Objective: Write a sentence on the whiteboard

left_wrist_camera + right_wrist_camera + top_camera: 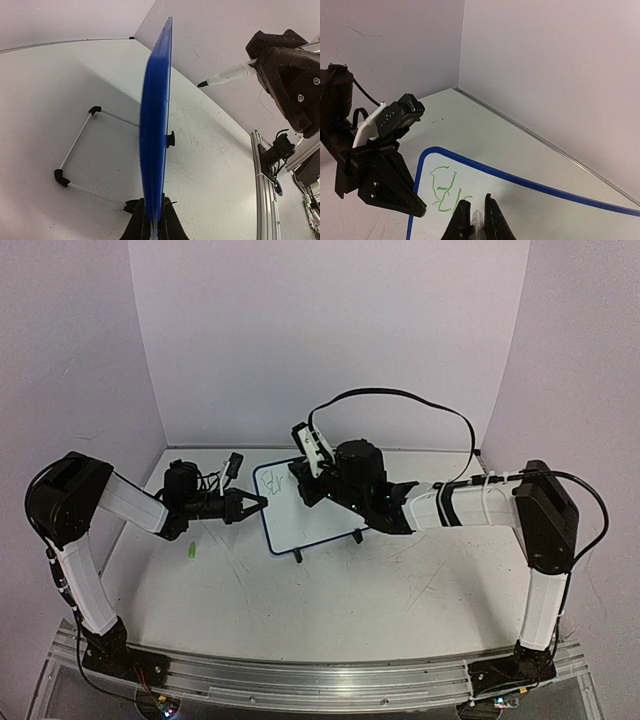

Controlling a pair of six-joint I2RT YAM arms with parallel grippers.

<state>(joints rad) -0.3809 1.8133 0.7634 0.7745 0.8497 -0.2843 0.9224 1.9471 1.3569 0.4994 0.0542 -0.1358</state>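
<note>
Okay, nearest the bases a small green piece [188, 552], probably a pen cap, lies on the table [350, 600], on the near side of the left fingers [167, 222] and well apart from them. Those left fingers are clamped on the blue rim of the whiteboard [300, 515], pinching its left edge while it stands tilted back on its clip feet [357, 536]. Across the board, the right fingers [489, 222] are pressed onto a slim white pen [478, 216], barrel trapped between them, tip pointing at the writing face. From the left wrist view that green tip looks just clear of the surface, not touching. Just beyond the right fingertips sits the sentence [444, 187]: only a few faint green strokes by the board's far left corner, with bare white stretching off to the right of the fingers. So the writing looks barely begun. To do this well, I'd say: land the tip just right of the last stroke, press lightly so the board doesn't rock back on its stand, let the left pinch take the push, hold one steady baseline, and keep the fingers off the wet ink.
</note>
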